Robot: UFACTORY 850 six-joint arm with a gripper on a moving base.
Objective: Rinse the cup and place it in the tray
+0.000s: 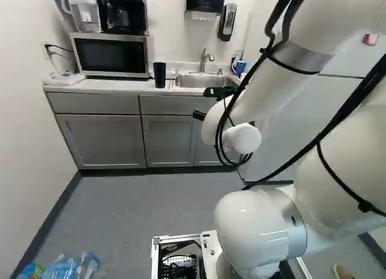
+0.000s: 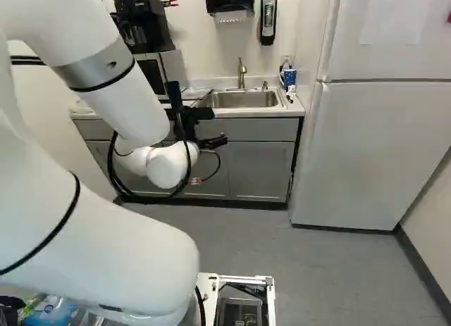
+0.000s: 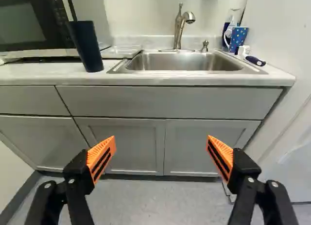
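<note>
Right of the arm's wrist in the right base view, my gripper hangs before the counter. The wrist view has the gripper open, its two orange-padded fingers wide apart with nothing between them. A tall dark cup stands upright on the counter, ahead of the gripper and off to the microwave side, not touched. Just behind and beside the cup lies a low clear tray, by the sink's rim. The metal sink with its faucet lies straight ahead, beyond the fingers. The cup's inside is hidden.
A microwave with a coffee maker above it stands beside the cup. A blue patterned cup and a brush sit past the sink. The fridge stands right of the counter. Plastic bottles lie low at the left.
</note>
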